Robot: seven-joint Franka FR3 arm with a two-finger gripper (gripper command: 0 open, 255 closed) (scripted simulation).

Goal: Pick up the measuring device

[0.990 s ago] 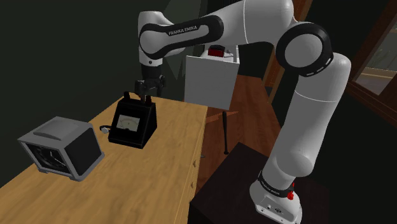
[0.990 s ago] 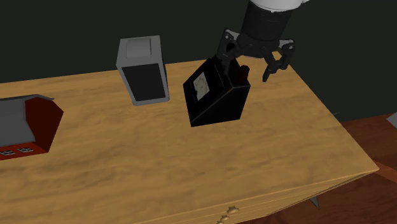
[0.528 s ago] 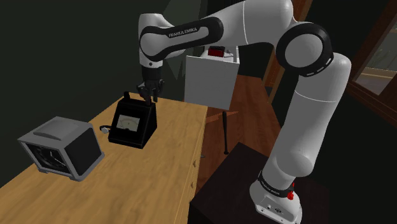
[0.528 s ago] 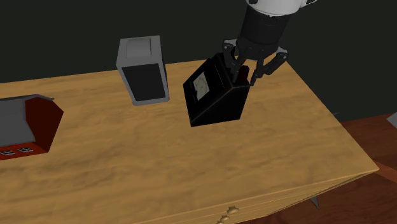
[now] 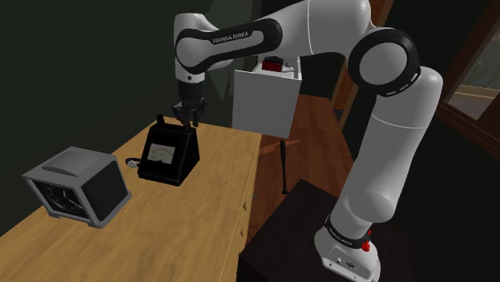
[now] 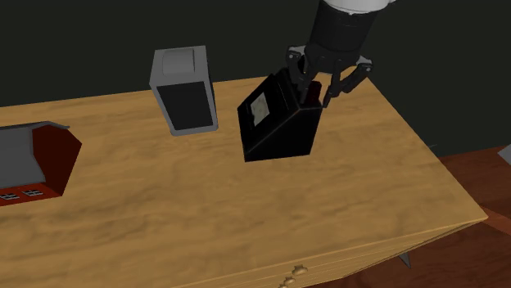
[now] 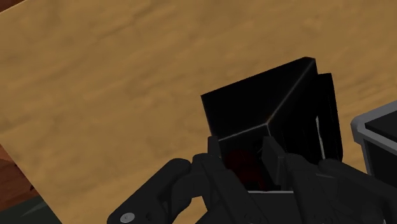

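1. End effector (image 5: 189, 118), upper centre-left of the shoulder view. It hangs near-vertical from the arm over the rear top edge of the meter (image 5: 167, 156). This top-down approach probably suits a box whose top carries its only narrow part.
2. Second exterior view, upper right of centre. The end effector (image 6: 319, 88) is drawn in close on a small dark-red part at the top of the meter (image 6: 278, 127). It appears to pinch that part (contact is judged, not plainly seen).
3. Wrist view. The fingers (image 7: 214, 159) stand a little apart and flank the reddish part, with the black body of the meter (image 7: 273, 114) just beyond them.
4. Position. The meter stands on its base on the table (image 5: 204, 216), toward the far end, at middle left of the shoulder view. A grey box (image 5: 76, 186) sits apart at lower left. The lift is judged not yet begun.
5. Orientation. The sloped dial face points to the lower left in the shoulder view and to the upper left in the second exterior view. The back is turned toward the end effector. The long axis is weakly marked; the greatest dimension, base to top, stands roughly upright.
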